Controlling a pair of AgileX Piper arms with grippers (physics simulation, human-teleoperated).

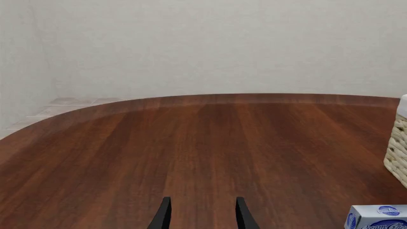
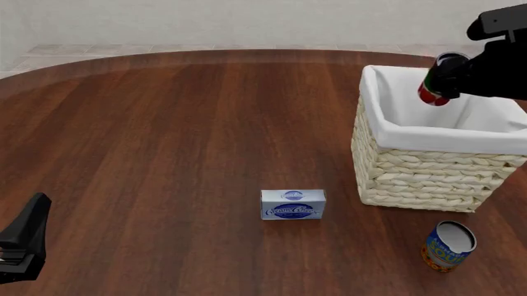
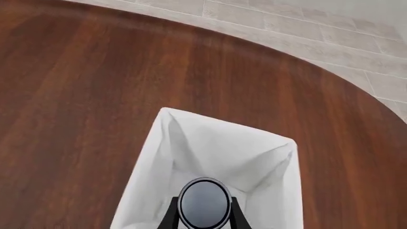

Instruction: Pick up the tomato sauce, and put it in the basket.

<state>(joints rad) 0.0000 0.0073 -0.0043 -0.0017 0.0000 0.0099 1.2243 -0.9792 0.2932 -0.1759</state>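
The tomato sauce (image 2: 436, 80), a slim can with a red label and grey top, hangs tilted above the open basket (image 2: 428, 179), a cream wicker one with white lining. My right gripper (image 2: 448, 79) is shut on the can, over the basket's right half. In the right wrist view the can's grey top (image 3: 203, 202) sits between the fingers (image 3: 167, 217), with the basket's white lining (image 3: 210, 148) below. My left gripper (image 2: 24, 243) is low at the table's near left, far from both; its fingers (image 1: 163, 217) stand apart and empty.
A blue-and-white flat box (image 2: 293, 204) lies left of the basket; its corner shows in the left wrist view (image 1: 376, 217), as does the basket's wicker wall (image 1: 397, 152). A larger blue-and-orange can (image 2: 447, 245) stands in front of the basket.
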